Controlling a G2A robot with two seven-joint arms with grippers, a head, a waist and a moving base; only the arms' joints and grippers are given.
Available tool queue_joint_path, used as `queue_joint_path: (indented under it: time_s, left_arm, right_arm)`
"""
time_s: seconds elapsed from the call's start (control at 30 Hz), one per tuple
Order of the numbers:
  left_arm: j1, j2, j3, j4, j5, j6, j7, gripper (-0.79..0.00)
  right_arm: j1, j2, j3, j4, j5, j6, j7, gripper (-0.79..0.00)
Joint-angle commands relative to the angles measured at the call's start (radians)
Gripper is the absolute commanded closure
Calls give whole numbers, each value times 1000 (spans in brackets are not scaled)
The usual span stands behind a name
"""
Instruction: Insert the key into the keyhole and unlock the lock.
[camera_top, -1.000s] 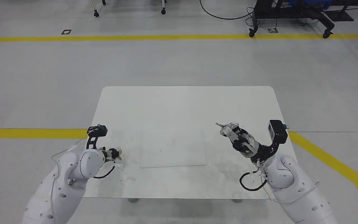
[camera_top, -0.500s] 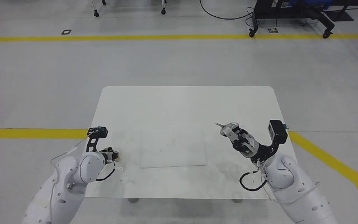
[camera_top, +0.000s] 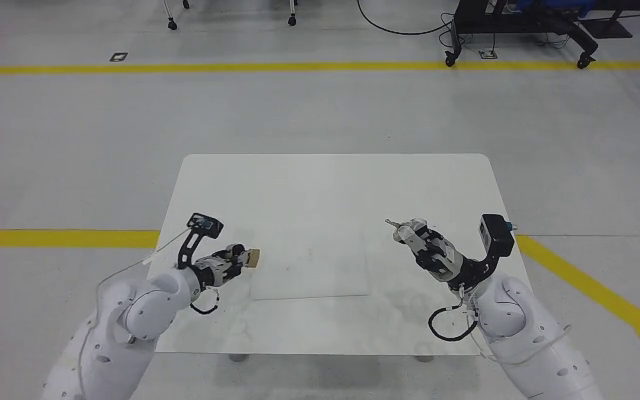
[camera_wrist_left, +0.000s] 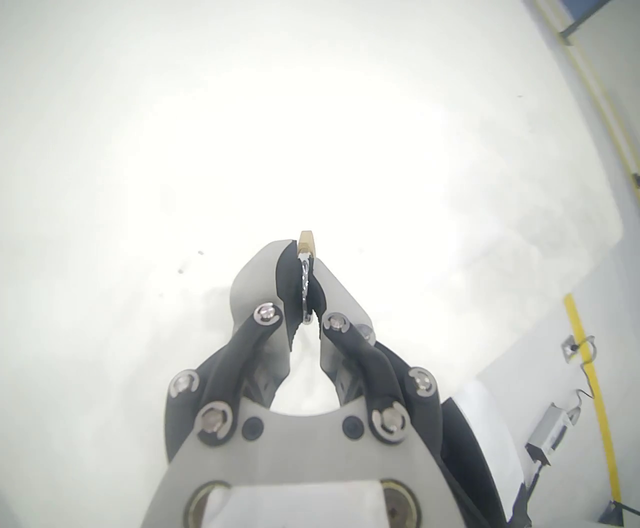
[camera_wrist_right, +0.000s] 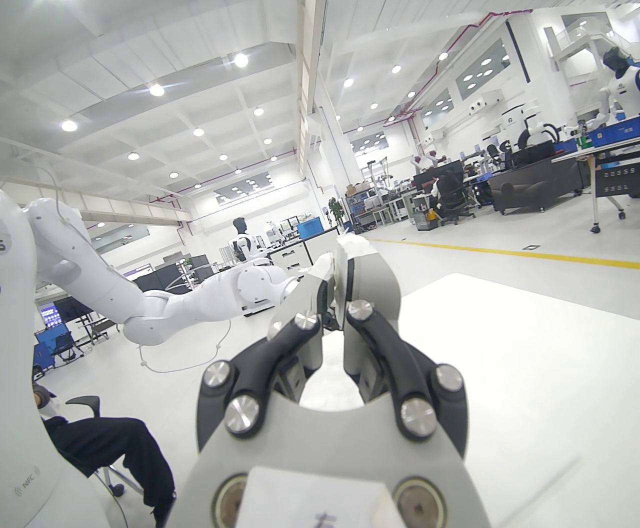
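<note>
My left gripper hovers over the table's left part, shut on a small padlock. The lock's brass body sticks out past the fingertips. In the left wrist view, the silver shackle is pinched between the black pads and the brass body shows at the tip. My right gripper is held above the table's right part, shut on a thin silver key that points toward the centre. In the right wrist view the gripper has its fingers pressed together, and the key is barely visible.
The white table is bare apart from a faint rectangular outline at its front middle. Grey floor with yellow lines surrounds it. The left arm shows across from the right wrist camera.
The left arm has swung from the table's left edge inward to the right, and its gripper has shut on the padlock. The right arm has not moved.
</note>
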Motion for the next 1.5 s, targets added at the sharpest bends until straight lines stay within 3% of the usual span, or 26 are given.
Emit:
queue_joint_path:
  time_s: [0.0, 0.1, 0.23, 0.37, 0.53, 0.63, 0.8, 1.0, 1.07, 1.33, 1.47]
  left_arm:
    - [-27, -2, 14, 61, -52, -77, -23, 0]
    - [-77, -5, 32, 134, -65, -120, -55, 0]
    - [-129, -6, 42, 180, 24, -85, -54, 0]
    - [-136, 3, 30, 146, 123, -81, -77, 0]
    - [-107, 26, -14, 48, 284, -74, -203, 0]
    - [-105, 30, 16, 4, 398, -40, -305, 0]
    - [-151, 18, 108, 16, 515, 15, -408, 0]
    - [-205, -1, 160, 62, 499, 50, -404, 0]
    - [-217, -6, 163, 73, 477, 61, -399, -108]
    - [-253, -18, 166, 132, 404, 70, -388, -95]
    - [-268, -24, 185, 156, 412, 74, -388, -185]
  right_arm:
    - [0, 0, 0, 0, 0, 0, 0, 0]
    - [0, 0, 0, 0, 0, 0, 0, 0]
    - [0, 0, 0, 0, 0, 0, 0, 0]
    - [0, 0, 0, 0, 0, 0, 0, 0]
    - [0, 0, 0, 0, 0, 0, 0, 0]
    - [0, 0, 0, 0, 0, 0, 0, 0]
    - [0, 0, 0, 0, 0, 0, 0, 0]
    - [0, 0, 0, 0, 0, 0, 0, 0]
    - [0, 0, 0, 0, 0, 0, 0, 0]
    - [0, 0, 0, 0, 0, 0, 0, 0]
    - [0, 0, 0, 0, 0, 0, 0, 0]
